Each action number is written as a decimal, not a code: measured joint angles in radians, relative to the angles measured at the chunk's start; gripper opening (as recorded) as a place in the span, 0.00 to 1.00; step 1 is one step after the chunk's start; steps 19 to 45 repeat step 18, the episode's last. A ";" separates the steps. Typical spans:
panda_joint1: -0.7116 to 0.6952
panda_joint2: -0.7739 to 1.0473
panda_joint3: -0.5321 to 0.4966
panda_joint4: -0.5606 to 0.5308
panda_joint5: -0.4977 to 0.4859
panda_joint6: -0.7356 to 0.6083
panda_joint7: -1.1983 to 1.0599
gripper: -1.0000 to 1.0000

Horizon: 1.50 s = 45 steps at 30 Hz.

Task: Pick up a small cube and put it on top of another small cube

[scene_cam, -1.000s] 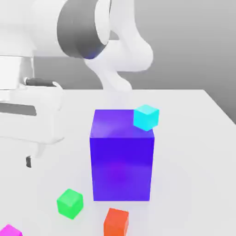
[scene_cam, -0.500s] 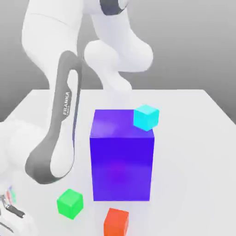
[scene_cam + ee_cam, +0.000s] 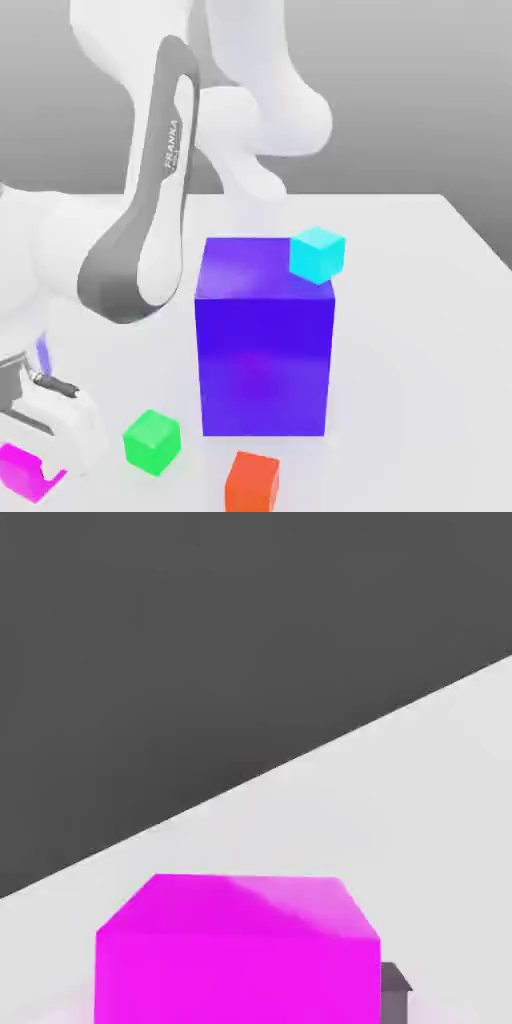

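The small cube (image 3: pixel 20 472), bright magenta, is at the lower edge of the exterior view's left, by the table's near corner. My gripper (image 3: pixel 36 470) has come down on it from the white hand (image 3: pixel 62 425) and is shut on it. In the hand view the magenta cube (image 3: pixel 235 952) sits close up, with one dark fingertip (image 3: pixel 396 990) against its side. A small green cube (image 3: pixel 152 441) lies just to the exterior view's right of the hand. An orange-red cube (image 3: pixel 252 483) lies further right.
A large blue-purple block (image 3: pixel 265 340) stands mid-table. A cyan cube (image 3: pixel 318 254) shows at its upper far corner; I cannot tell whether it rests on the block or behind it. The arm's grey-and-white link (image 3: pixel 140 250) leans over the table's (image 3: pixel 420 330) left side.
The arm has swung down to the left front corner. The hand has dropped onto the magenta cube and the fingers have shut on it. The cube shows slightly higher than a second ago.
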<state>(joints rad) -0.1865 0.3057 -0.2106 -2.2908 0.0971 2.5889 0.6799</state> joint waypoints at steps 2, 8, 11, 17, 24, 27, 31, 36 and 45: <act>0.014 -0.064 0.005 -0.072 -0.027 0.011 -0.018 0.00; 0.050 -0.253 0.032 -0.289 -0.084 0.043 -0.090 0.00; 0.053 -0.222 0.043 -0.327 -0.062 0.111 -0.128 0.00; 0.034 -0.103 0.071 -0.325 -0.008 0.226 -0.169 1.00; 0.034 -0.103 0.071 -0.325 -0.008 0.226 -0.169 1.00; 0.034 -0.103 0.071 -0.325 -0.008 0.226 -0.169 1.00; 0.034 -0.103 0.071 -0.325 -0.008 0.226 -0.169 1.00; 0.034 -0.103 0.071 -0.325 -0.008 0.226 -0.169 1.00; 0.034 -0.103 0.071 -0.325 -0.008 0.226 -0.169 1.00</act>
